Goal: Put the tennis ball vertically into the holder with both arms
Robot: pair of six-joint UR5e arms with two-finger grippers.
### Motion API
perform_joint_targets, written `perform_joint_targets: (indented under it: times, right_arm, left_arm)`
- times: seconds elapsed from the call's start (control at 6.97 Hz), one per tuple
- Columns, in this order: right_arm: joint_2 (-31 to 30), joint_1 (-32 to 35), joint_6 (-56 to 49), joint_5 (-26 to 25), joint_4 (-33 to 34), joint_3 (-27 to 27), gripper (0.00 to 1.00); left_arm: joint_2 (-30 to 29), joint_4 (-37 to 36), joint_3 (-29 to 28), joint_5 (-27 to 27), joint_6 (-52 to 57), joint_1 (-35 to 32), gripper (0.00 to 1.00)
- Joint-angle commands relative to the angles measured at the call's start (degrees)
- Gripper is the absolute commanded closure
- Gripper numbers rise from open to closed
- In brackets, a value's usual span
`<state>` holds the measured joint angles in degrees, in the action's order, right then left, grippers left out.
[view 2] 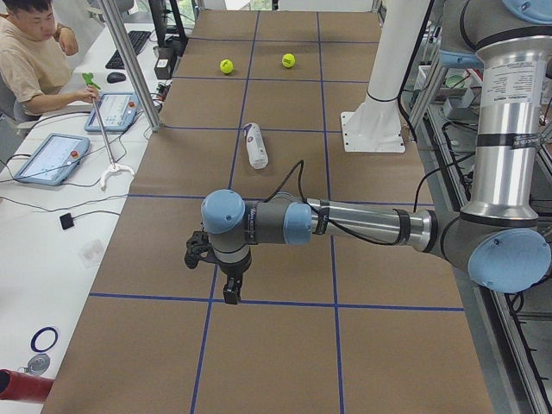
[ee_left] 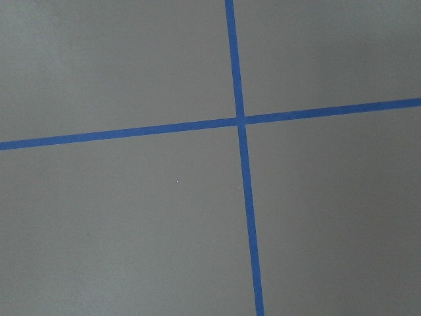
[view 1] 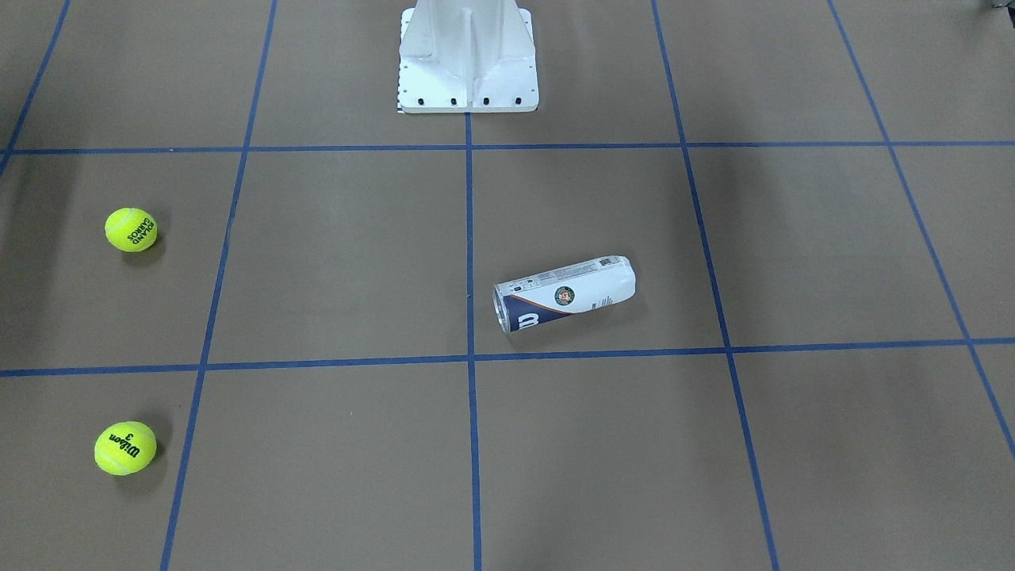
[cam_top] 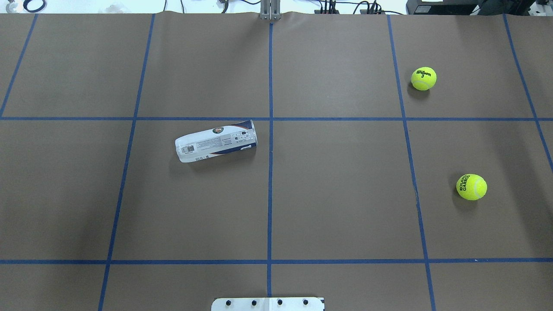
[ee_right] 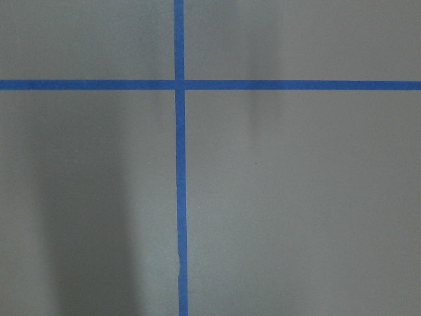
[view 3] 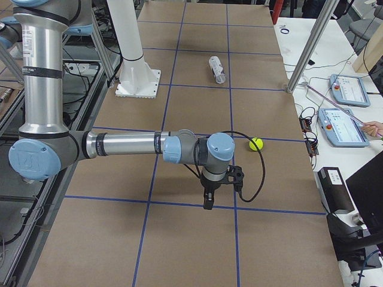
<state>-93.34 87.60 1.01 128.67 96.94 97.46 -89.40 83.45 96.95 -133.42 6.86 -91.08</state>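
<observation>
The holder (cam_top: 216, 141) lies on its side left of the table's centre line, its metal-rimmed mouth toward that line; it also shows in the front view (view 1: 564, 293). Two yellow tennis balls rest on the robot's right side, a Wilson ball (cam_top: 424, 78) far and a Roland Garros ball (cam_top: 471, 187) nearer. My left gripper (view 2: 231, 293) hangs over the table's left end, far from the holder. My right gripper (view 3: 207, 202) hangs over the right end, near one ball (view 3: 256, 143). I cannot tell whether either gripper is open or shut. Both wrist views show only brown table and blue tape.
The white bolted pedestal (view 1: 468, 55) stands at the robot's edge of the table. Blue tape lines divide the brown surface into squares. An operator (view 2: 30, 60) sits at a side desk with tablets (view 2: 50, 157) beyond the table's far edge.
</observation>
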Motion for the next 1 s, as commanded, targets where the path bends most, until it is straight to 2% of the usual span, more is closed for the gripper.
perform_joint_targets:
  times: [0.0,0.43,0.86]
  right_arm:
    - [0.09,0.03,-0.13,0.01,0.00,0.18,0.00]
    - [-0.17,-0.06,-0.22,0.35,0.18,3.51,0.00]
    - [0.88,-0.32,0.57,0.01,-0.09,3.88,0.00]
  left_arm:
    - [0.02,0.04,0.16,0.00,0.09,0.11,0.00]
    - [0.11,-0.13,0.17,0.00,0.00,0.37,0.00]
    - [-1.37,-0.04,-0.45,0.17,-0.62,0.37,0.00]
